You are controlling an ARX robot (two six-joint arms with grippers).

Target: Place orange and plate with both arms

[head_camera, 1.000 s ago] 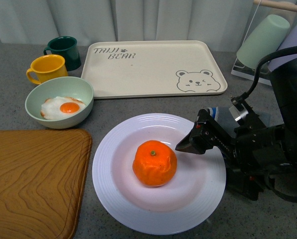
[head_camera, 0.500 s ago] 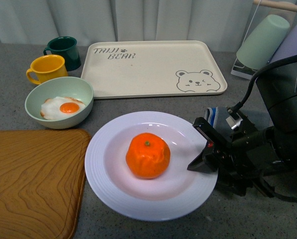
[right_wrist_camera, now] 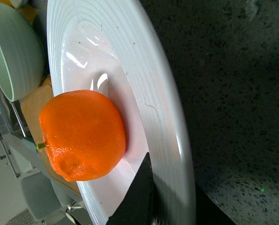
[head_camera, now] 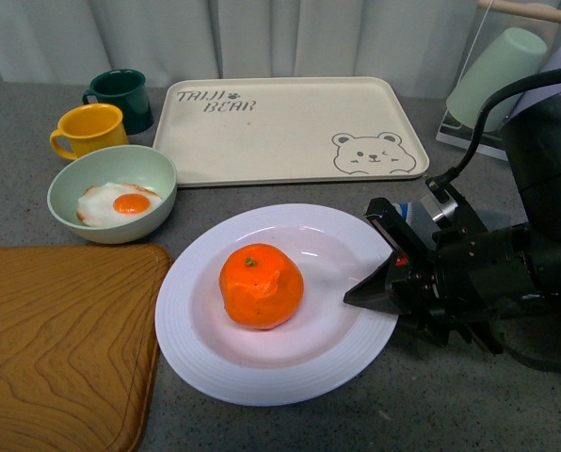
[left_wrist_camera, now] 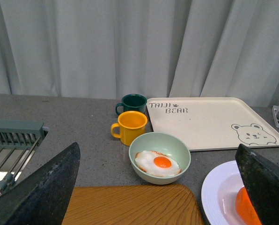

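Observation:
The orange lies left of centre in the white ridged plate on the grey table. My right gripper is shut on the plate's right rim, one finger over the rim and one under it. In the right wrist view the orange rests on the plate, and a dark finger presses on the rim. My left gripper is open and empty, above the table short of the wooden board. It sees the plate's edge. It does not show in the front view.
A cream bear tray lies behind the plate. A pale green bowl with a fried egg, a yellow mug and a dark green mug stand at the back left. A wooden board lies front left. Cups on a rack stand back right.
My right gripper has closed onto the plate's rim and moved the plate to the left. The orange has rolled leftward in the plate, its stem spot turning left.

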